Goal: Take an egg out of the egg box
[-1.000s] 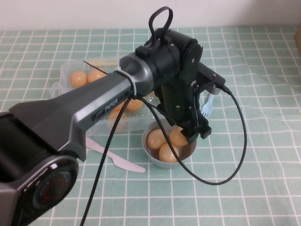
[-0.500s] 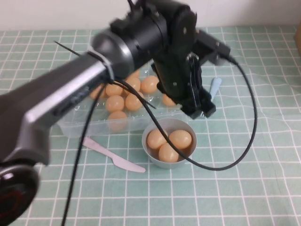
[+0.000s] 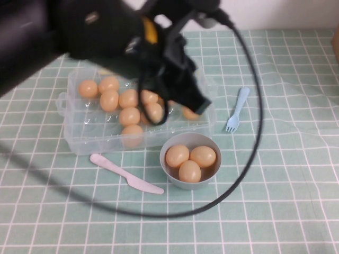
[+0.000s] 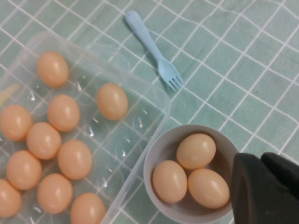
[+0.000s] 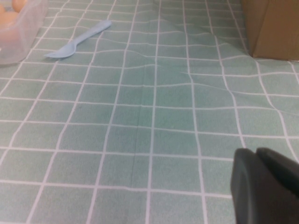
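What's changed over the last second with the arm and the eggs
The left arm rose and swung back from over the bowl toward the egg box; its left gripper now hangs above the box, carrying nothing. The third egg, earlier half hidden by the gripper, lies free in the bowl. Box, knife, fork and the right gripper are unmoved.

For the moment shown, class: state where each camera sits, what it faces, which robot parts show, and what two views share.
High view: raised, angled down at egg box; left arm and left end effector above the box.
Left wrist view: above grey bowl and box; left end effector at edge.
Right wrist view: low over tablecloth; right end effector at corner.
All three share the blue fork.
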Controlling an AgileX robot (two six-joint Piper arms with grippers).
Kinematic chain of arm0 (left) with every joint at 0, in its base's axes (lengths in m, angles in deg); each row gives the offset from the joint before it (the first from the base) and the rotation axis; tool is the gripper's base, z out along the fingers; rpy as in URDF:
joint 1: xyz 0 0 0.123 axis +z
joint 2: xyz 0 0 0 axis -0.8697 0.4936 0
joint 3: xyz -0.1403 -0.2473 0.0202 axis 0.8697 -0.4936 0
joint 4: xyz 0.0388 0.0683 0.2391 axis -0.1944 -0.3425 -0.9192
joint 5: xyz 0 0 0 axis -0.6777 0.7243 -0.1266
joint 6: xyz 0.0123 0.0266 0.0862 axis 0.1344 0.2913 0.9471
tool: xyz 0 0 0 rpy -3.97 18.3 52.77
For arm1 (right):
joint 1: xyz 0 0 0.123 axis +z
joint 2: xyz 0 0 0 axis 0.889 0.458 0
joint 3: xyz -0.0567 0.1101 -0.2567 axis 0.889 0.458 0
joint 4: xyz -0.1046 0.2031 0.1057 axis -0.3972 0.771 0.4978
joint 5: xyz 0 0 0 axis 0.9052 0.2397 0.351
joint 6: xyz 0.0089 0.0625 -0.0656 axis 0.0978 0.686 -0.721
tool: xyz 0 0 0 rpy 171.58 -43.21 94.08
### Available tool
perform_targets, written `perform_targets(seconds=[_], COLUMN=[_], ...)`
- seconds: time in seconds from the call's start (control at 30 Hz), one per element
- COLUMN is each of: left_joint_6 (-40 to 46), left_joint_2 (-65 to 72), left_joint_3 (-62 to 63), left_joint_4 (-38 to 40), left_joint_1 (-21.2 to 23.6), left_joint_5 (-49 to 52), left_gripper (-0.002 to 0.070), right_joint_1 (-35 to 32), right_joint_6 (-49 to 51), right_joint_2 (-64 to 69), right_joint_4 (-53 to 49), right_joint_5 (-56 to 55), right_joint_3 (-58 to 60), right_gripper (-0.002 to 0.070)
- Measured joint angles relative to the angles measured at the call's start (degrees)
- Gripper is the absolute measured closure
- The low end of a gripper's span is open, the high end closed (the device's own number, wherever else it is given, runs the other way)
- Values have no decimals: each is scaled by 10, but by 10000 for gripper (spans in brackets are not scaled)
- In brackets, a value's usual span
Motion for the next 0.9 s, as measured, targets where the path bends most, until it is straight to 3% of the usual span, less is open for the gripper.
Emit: perform_targets(seconds=[0.5,0.9], left_joint_6=[-60,-68], left_joint_2=[-362,-410], left_joint_3=[-392,-450], left_joint_4=[-44,-61], left_joint_1=[0,0], left_joint_5=[-196,-241], left_gripper=[676,676], right_joint_1=[0,0], right_joint_6=[0,0], right_joint_2=[0,0], right_joint_4=[0,0], right_joint_5=[0,0], right_joint_3=[0,0], right_gripper=[694,694])
